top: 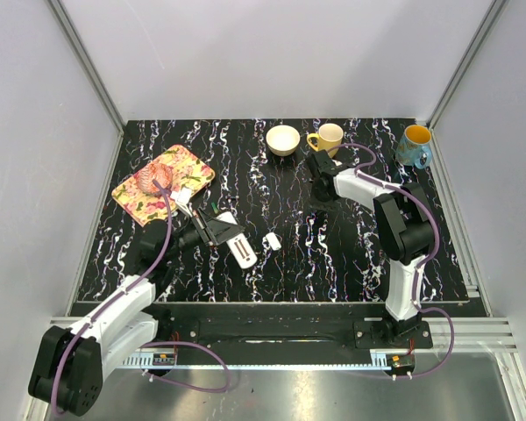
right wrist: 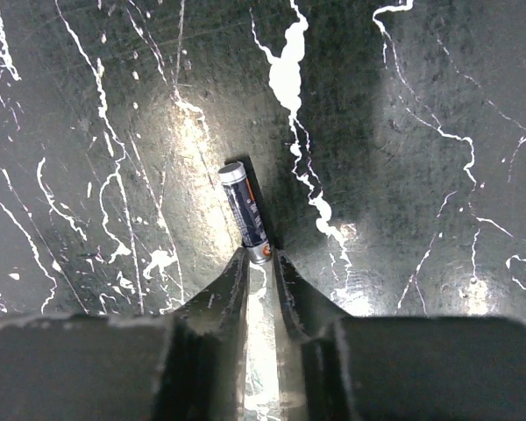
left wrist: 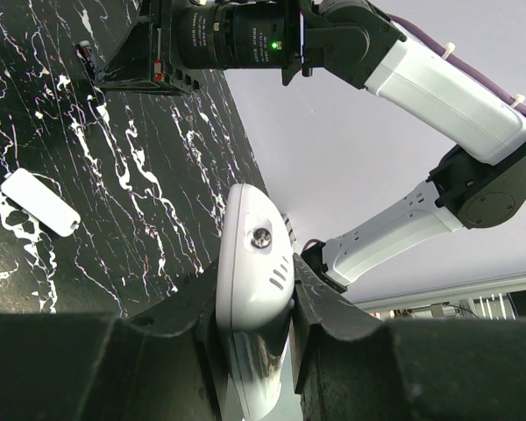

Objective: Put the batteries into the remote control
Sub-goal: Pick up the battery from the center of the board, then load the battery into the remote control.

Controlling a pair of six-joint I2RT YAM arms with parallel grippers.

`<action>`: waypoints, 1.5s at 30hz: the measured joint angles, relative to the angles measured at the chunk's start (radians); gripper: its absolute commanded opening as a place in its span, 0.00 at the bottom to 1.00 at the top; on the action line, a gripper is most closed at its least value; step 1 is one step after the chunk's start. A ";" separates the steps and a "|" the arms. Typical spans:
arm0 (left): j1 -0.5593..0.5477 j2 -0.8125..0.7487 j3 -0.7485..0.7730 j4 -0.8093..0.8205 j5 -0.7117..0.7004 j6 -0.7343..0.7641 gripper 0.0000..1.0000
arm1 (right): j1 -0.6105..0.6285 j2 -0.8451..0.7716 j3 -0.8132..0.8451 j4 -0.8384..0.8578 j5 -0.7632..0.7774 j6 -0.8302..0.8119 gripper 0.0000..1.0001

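My left gripper (top: 229, 237) is shut on the slim white remote control (top: 243, 252), holding it by its front and back faces. In the left wrist view the remote (left wrist: 256, 254) stands clamped between the two dark fingers of the left gripper (left wrist: 256, 298). The small loose white rounded piece (top: 271, 239) lies on the table to its right and also shows in the left wrist view (left wrist: 39, 202). My right gripper (top: 319, 191) points down at the table further back. In the right wrist view its tips (right wrist: 259, 256) pinch the near end of a dark battery (right wrist: 245, 210) lying on the table.
A cream bowl (top: 283, 139), a yellow mug (top: 327, 139) and a blue mug (top: 415, 146) stand along the back edge. A floral tray (top: 191, 167) with a pink item sits at the back left. The table is black marble-patterned (top: 351, 254).
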 measured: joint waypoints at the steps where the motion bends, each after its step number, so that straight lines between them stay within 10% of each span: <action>1: 0.000 0.000 0.000 0.000 0.000 0.000 0.00 | 0.000 0.000 0.000 -0.002 0.004 -0.002 0.06; 13: -0.003 0.031 0.000 0.002 -0.043 -0.001 0.00 | 0.032 -0.154 -0.133 -0.046 -0.004 -0.066 0.00; 21: -0.056 0.224 0.001 0.154 -0.101 -0.046 0.00 | 0.427 -0.525 -0.135 -0.151 -0.049 -0.146 0.00; 27: -0.103 0.412 0.001 0.422 -0.109 -0.122 0.00 | 0.481 -0.671 -0.111 -0.255 -0.095 -0.156 0.00; 45: -0.216 0.620 0.053 0.669 -0.204 -0.230 0.00 | 0.480 -0.498 0.141 -0.489 -0.260 -0.166 0.00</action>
